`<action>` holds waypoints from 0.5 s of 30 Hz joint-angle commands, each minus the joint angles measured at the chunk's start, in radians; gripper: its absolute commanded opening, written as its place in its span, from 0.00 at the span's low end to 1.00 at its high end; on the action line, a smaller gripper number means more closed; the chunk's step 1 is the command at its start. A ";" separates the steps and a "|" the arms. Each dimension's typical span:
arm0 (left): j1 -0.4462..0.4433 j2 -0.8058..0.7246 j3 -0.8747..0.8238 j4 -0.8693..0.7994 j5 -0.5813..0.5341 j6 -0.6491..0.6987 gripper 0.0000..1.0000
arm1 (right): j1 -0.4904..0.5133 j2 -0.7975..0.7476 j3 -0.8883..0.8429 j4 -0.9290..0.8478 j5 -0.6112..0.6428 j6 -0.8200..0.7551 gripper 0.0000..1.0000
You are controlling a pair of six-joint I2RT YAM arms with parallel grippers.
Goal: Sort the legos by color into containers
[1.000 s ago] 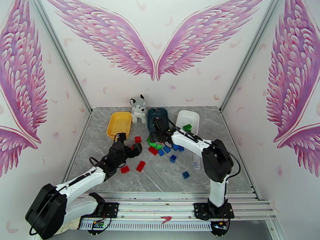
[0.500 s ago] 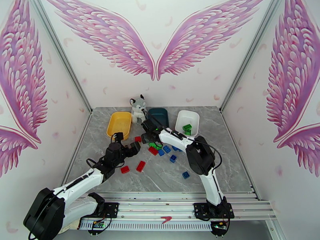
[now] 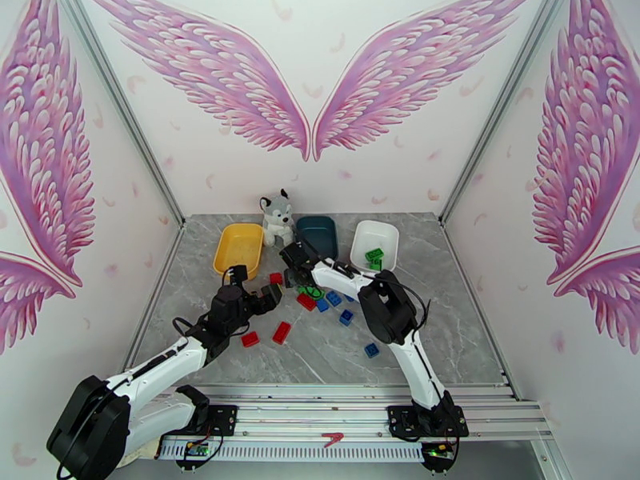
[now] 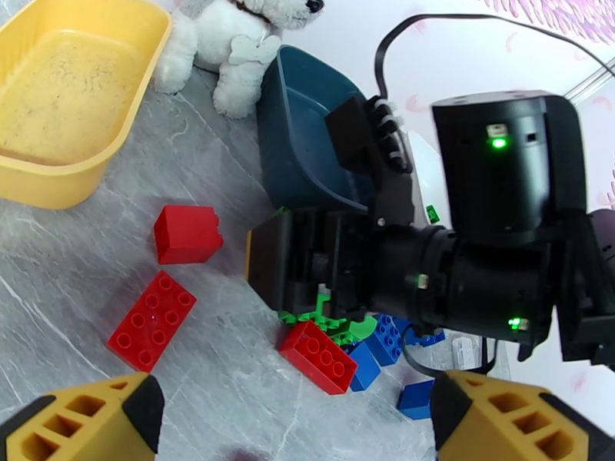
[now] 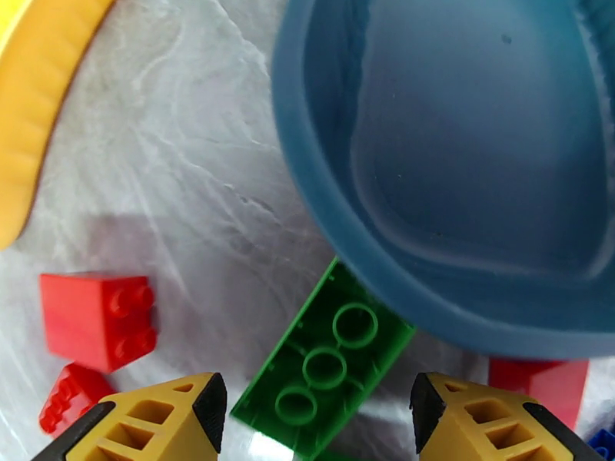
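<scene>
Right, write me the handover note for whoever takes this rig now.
Left gripper: open, empty, near the loose red bricks.
Right gripper: fingers either side of a green brick at the teal tray edge; can't tell if it is gripped.
Done: a few green bricks lie in the white tray.
Yellow tray is empty; the teal tray looks empty too.
Left to do: the red bricks, blue bricks and other green ones loose on the table.
</scene>
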 commanded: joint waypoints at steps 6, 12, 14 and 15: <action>0.006 -0.018 -0.014 0.015 0.021 -0.004 0.97 | 0.004 0.033 -0.006 0.051 0.049 0.049 0.57; 0.006 -0.018 -0.014 0.015 0.016 -0.002 0.97 | 0.018 -0.009 -0.058 0.079 0.051 0.035 0.46; 0.007 -0.018 -0.015 0.016 0.016 -0.001 0.97 | 0.028 -0.029 -0.072 0.082 0.060 0.025 0.42; 0.006 -0.017 -0.015 0.016 0.016 -0.001 0.96 | 0.032 -0.038 -0.078 0.082 0.063 0.021 0.40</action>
